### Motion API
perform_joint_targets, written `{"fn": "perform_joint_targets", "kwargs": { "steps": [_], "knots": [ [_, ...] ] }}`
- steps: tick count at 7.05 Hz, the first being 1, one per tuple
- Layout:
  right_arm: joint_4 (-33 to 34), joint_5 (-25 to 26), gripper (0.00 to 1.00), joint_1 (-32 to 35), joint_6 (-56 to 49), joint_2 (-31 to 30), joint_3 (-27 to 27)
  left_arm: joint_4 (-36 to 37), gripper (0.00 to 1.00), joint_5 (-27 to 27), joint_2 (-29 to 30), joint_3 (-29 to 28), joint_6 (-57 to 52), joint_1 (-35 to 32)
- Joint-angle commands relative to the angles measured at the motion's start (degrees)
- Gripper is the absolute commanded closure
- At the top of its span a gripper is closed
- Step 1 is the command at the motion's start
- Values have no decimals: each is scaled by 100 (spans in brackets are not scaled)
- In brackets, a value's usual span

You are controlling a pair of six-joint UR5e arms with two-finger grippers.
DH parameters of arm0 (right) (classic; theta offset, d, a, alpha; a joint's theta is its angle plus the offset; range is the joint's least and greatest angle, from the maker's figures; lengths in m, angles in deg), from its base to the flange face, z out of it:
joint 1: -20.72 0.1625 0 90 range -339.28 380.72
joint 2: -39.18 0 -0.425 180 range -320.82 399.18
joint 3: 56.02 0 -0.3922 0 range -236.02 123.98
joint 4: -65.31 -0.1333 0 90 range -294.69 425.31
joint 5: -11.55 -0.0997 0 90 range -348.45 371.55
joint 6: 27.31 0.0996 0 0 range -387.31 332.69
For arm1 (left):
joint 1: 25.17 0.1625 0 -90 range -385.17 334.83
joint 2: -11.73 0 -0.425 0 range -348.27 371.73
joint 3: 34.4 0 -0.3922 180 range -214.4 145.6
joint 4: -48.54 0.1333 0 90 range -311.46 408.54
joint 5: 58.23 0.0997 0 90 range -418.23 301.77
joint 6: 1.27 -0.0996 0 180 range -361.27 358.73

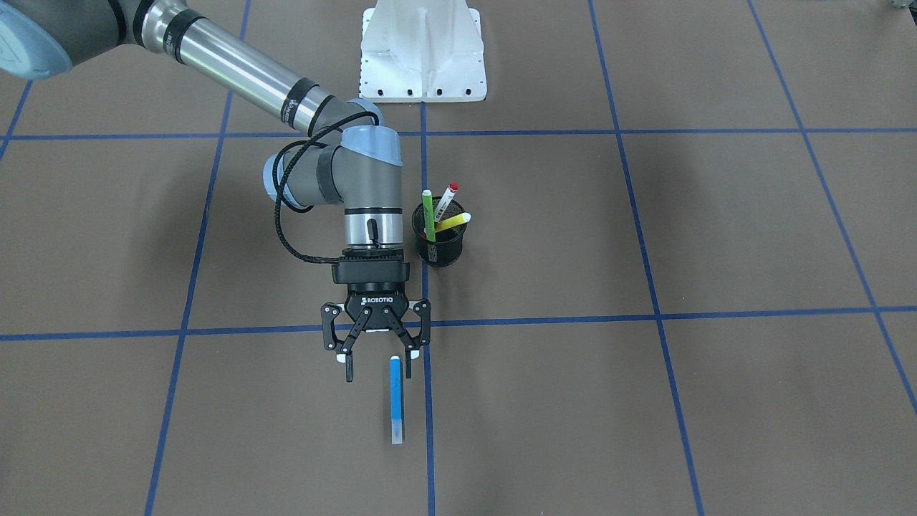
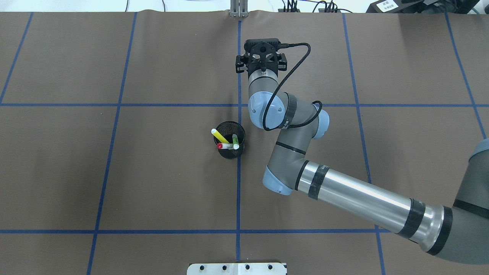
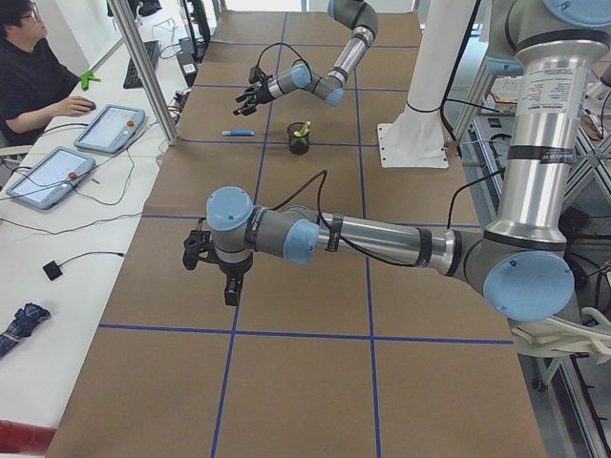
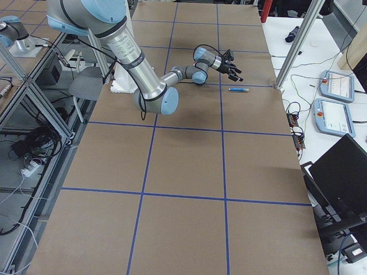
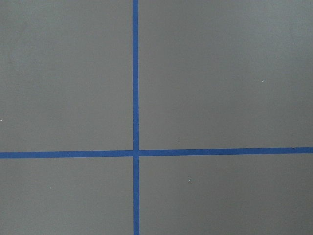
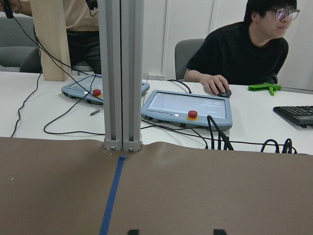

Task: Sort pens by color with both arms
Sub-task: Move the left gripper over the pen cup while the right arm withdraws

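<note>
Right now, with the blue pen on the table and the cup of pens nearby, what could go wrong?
The slim blue marker pen lies off-centre below the right arm's open black two-finger tool, nearer one finger; descending, that finger might pin or flick it. The arm's grey wrist sits close to the black mesh cup; a sideways swing could tip it.

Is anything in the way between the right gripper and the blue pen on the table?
Nothing visible. The right gripper is open above one end of the blue pen, which lies alone on the table. The black cup with the other pens stands farther back, off that path.
</note>
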Motion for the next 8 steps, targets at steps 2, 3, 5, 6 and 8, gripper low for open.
{"fn": "perform_joint_targets", "kwargs": {
  "steps": [2,3,5,6,8],
  "knots": [
    [55,-1773,0,687,0,36,-510,504,0,-2,572,71,-9,9],
    [81,-2450,0,1056,9,36,-537,1099,0,-2,915,289,0,165],
    [737,-4416,0,2004,-8,-25,-903,2513,0,-107,1775,877,9,744],
    [1289,-5392,0,2426,-9,-34,-1054,2886,0,-395,2110,1115,366,1086],
    [2353,-6750,0,3096,-17,-43,-1178,2811,0,-442,2594,1537,2328,2130]
  ]
}}
